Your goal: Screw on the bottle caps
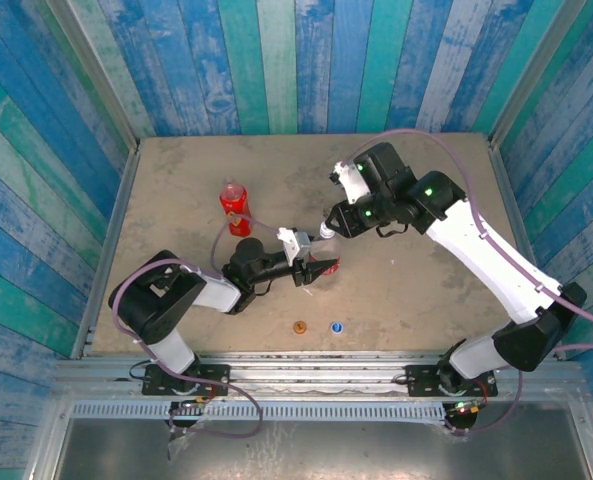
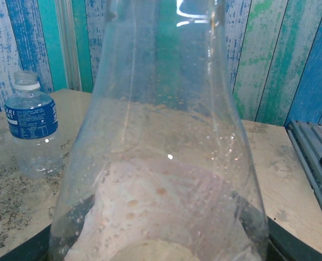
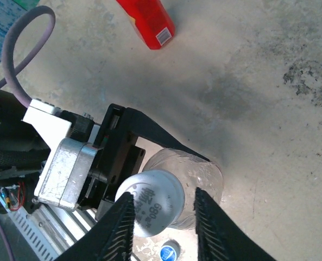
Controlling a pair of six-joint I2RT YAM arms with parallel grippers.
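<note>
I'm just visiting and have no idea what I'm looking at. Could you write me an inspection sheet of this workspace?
Surface: speckled tan tabletop, stained in patches.
Job's things: clear plastic bottle with a small white round cap on its neck; all-red plastic bottle further back; clear blue-labelled bottle, no cap on it; small orange cap and small blue cap lying loose near the front edge.
Clutter: nothing seen.
Grippers: left gripper clamps the clear plastic bottle; right gripper has its fingers either side of the white cap, with a slight gap at one side.
Cables: purple-grey cables loop off both arms.
Surroundings: blue and teal plank walls; metal rail in front.
</note>
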